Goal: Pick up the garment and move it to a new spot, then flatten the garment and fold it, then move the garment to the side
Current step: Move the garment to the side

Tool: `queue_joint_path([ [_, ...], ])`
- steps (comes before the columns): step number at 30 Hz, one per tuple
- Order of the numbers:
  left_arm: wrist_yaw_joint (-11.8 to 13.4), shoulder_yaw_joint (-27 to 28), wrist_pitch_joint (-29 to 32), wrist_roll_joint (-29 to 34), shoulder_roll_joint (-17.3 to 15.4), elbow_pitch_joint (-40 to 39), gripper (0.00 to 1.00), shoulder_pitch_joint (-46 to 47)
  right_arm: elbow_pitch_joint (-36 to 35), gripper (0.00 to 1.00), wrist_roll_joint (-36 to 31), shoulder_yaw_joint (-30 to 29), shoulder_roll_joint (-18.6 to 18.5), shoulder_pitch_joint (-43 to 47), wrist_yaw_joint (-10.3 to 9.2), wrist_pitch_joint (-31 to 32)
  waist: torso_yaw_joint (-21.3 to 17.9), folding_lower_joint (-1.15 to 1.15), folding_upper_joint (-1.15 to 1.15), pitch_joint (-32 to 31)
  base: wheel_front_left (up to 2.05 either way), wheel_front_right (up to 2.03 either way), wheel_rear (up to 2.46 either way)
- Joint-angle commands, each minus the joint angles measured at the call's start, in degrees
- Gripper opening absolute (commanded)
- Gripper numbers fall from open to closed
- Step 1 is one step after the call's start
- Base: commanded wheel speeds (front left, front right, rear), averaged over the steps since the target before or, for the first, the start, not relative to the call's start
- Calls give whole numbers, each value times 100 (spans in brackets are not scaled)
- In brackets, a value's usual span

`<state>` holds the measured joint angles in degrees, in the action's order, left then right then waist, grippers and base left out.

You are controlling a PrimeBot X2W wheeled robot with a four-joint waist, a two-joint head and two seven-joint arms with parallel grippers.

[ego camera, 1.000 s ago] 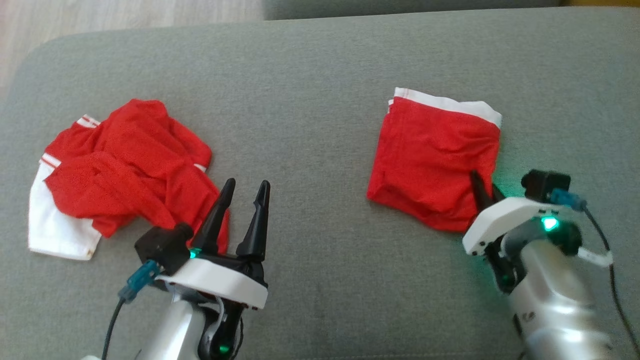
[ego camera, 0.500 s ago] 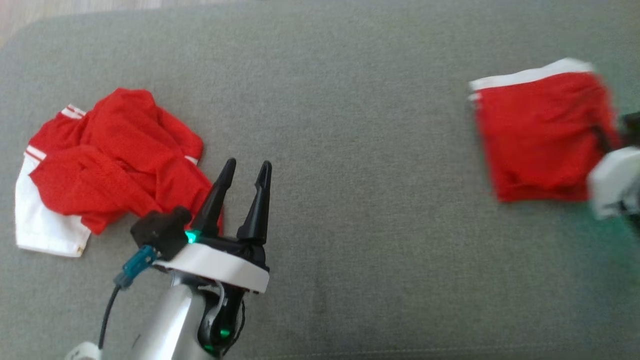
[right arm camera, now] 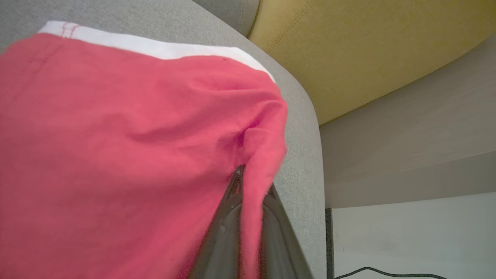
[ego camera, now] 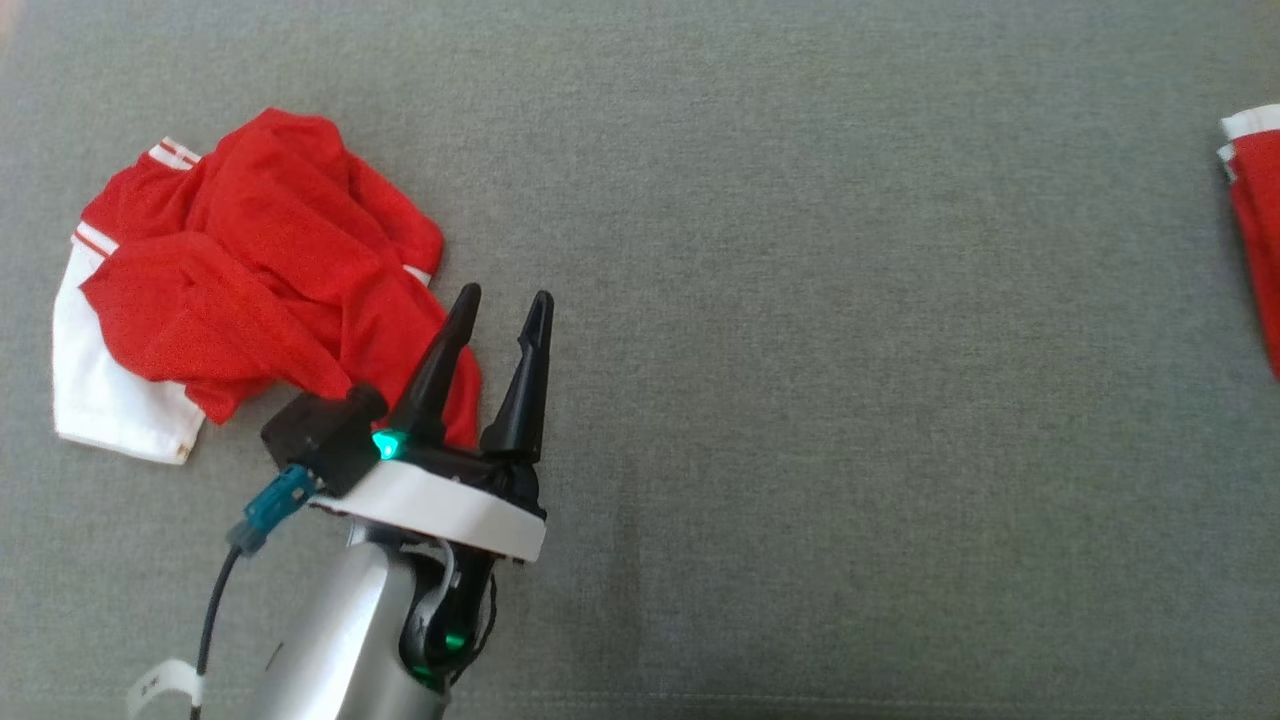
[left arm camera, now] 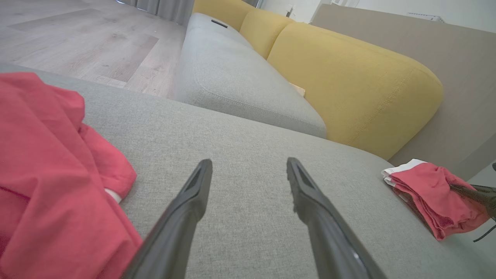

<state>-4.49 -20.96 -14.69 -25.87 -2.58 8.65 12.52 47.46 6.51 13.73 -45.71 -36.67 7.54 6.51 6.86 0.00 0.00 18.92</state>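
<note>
The garment (ego camera: 1258, 230) is a folded red piece with a white band, lying at the far right edge of the head view on the grey cushion (ego camera: 800, 300). In the right wrist view my right gripper (right arm camera: 252, 186) is shut on a fold at the garment's (right arm camera: 116, 147) right edge, close to the cushion's corner. In the left wrist view the garment (left arm camera: 434, 193) lies at the right with a dark finger (left arm camera: 474, 192) at its side. My left gripper (ego camera: 506, 294) is open and holds nothing, and it hovers over the cushion with its fingers apart (left arm camera: 248, 162).
A second red and white garment (ego camera: 250, 270) lies crumpled just left of my left gripper, and it is also at the left of the left wrist view (left arm camera: 46, 174). Yellow backrests (left arm camera: 348, 77) and a second grey seat (left arm camera: 240, 77) stand beyond. A wooden floor (left arm camera: 77, 50) lies past the cushion's edge.
The folded garment has slid far to the right across the cushion with my right gripper shut on it. The head view has shifted a little. My left gripper has stayed beside the crumpled garment.
</note>
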Motion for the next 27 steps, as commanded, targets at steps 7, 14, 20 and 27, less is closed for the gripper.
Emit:
queue_joint_path([
  [7, 8, 202, -31, -37, -30, -190, 100, 298, 115, 0, -291, -310, -276, -35, -5, -45, 24, 0, 0, 69, 0, 0, 0],
  [14, 16, 269, -31, -41, -30, -153, 100, 251, -43, 100, -567, -829, 171, -108, -5, -194, -134, 0, 0, -177, 0, 0, 0],
  [20, 31, 378, -31, -21, -30, -136, 100, 119, -632, 100, -791, -1254, 826, 35, -5, -299, -288, 0, 0, -562, 0, 0, 0],
  [27, 39, 566, -31, 34, -30, -153, 100, -69, -1661, 100, -607, -1669, 1741, 407, -5, -528, -425, 0, 0, -970, 0, 0, 0],
])
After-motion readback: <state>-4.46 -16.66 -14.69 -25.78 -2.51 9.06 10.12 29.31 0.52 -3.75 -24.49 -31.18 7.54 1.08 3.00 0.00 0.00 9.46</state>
